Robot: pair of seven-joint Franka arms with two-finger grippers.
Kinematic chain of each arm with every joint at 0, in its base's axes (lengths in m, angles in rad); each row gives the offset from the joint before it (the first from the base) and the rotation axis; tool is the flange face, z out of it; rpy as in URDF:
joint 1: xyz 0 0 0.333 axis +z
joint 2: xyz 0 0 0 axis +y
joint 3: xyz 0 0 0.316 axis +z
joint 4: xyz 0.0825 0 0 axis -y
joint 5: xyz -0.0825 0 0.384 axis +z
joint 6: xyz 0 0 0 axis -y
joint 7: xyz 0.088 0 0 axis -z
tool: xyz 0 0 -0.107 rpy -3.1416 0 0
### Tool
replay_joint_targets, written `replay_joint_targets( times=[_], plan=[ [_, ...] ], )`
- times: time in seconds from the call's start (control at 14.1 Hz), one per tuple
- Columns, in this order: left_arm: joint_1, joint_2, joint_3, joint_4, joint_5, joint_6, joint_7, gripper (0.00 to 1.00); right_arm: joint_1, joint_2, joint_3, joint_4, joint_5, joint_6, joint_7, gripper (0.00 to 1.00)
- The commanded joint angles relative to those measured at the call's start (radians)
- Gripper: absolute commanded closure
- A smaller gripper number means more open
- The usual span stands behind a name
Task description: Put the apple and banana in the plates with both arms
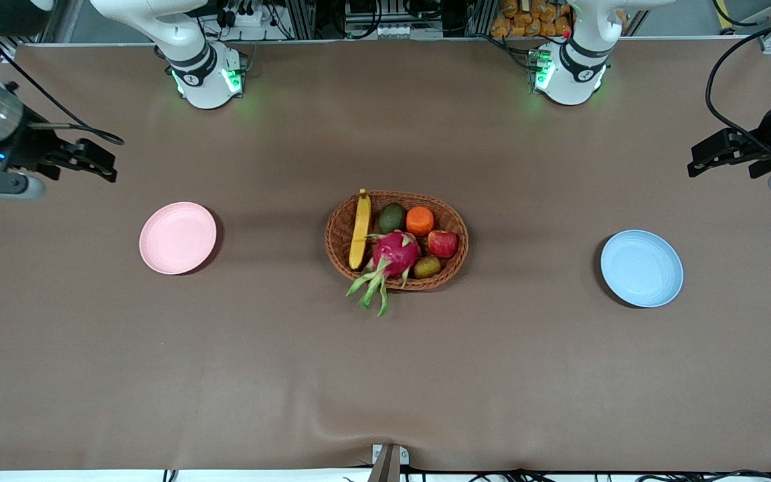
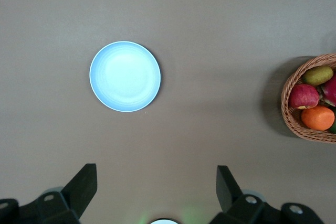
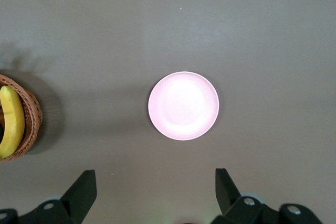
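Observation:
The red apple (image 1: 443,243) and the yellow banana (image 1: 359,229) lie in the brown woven basket (image 1: 340,231) at the table's middle. The apple also shows in the left wrist view (image 2: 303,96), the banana in the right wrist view (image 3: 10,121). The pale pink plate (image 1: 177,237) (image 3: 183,105) lies toward the right arm's end, the pale blue plate (image 1: 641,268) (image 2: 125,76) toward the left arm's end. Both plates hold nothing. My left gripper (image 1: 697,164) (image 2: 156,182) is open, high over the table's end. My right gripper (image 1: 106,164) (image 3: 156,184) is open, high over the other end.
The basket also holds a pink dragon fruit (image 1: 395,254) with green leaves hanging over the rim, an orange fruit (image 1: 419,220), a green avocado (image 1: 392,217) and a small brownish-green fruit (image 1: 427,267). A brown cloth (image 1: 385,375) covers the table.

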Motion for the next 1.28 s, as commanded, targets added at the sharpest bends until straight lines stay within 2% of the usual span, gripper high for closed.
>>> replay_joint_targets(
  times=[0.0, 0.21, 0.57, 0.85, 1.07, 1.21],
  plan=[
    [-0.002, 0.006, -0.001, 0.012, -0.003, 0.003, -0.012, 0.00, -0.041, 0.048, 0.008, 0.079, -0.011, -0.043, -0.016, 0.00],
    [-0.002, 0.006, -0.001, 0.012, -0.003, 0.003, -0.012, 0.00, -0.110, 0.043, 0.008, 0.056, -0.009, -0.035, -0.030, 0.00],
    [-0.003, 0.012, -0.004, 0.003, -0.006, 0.002, -0.015, 0.00, -0.120, 0.013, 0.010, 0.017, -0.011, -0.006, -0.068, 0.00],
    [-0.017, 0.045, -0.045, -0.005, 0.048, -0.021, 0.005, 0.00, -0.121, -0.055, 0.013, -0.066, -0.018, 0.061, -0.123, 0.00],
    [-0.026, 0.108, -0.062, -0.022, 0.005, -0.020, 0.001, 0.00, -0.120, -0.053, 0.014, -0.059, -0.017, 0.051, -0.125, 0.00],
    [-0.028, 0.130, -0.072, -0.063, -0.049, 0.031, -0.001, 0.00, -0.117, -0.049, 0.014, -0.056, -0.017, 0.047, -0.125, 0.00]
  ],
)
